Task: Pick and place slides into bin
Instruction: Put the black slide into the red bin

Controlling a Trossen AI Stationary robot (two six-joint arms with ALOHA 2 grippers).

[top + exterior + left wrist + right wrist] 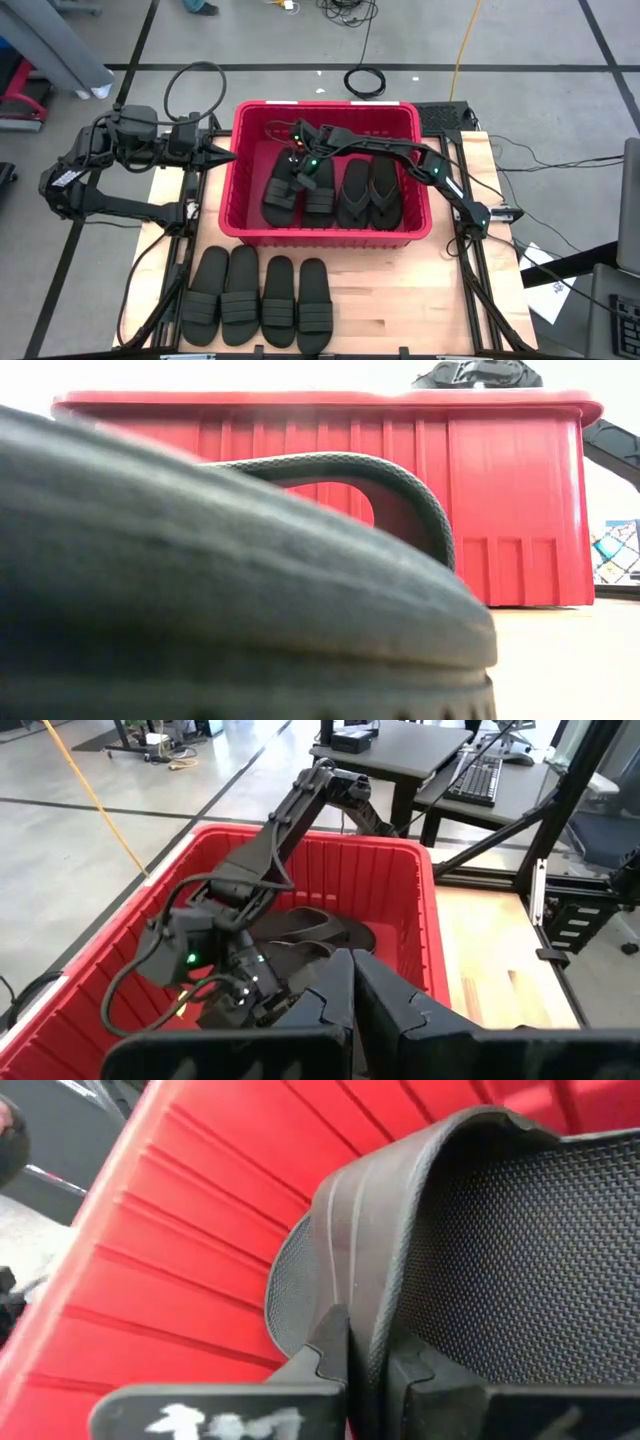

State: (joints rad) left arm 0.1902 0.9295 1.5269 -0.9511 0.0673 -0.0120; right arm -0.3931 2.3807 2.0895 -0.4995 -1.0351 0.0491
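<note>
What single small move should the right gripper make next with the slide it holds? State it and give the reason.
Probably open its fingers and let go. The right gripper is shut on the strap of a slide that already sits low inside the red bin, beside the other pairs there. Four more slides wait on the table, and the left gripper idles shut at the bin's edge.

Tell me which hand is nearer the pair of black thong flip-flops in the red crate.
The right hand, inside the red plastic crate, shut on a black ribbed-strap slide beside the thong flip-flops. The left hand sits at the crate's left rim.
</note>
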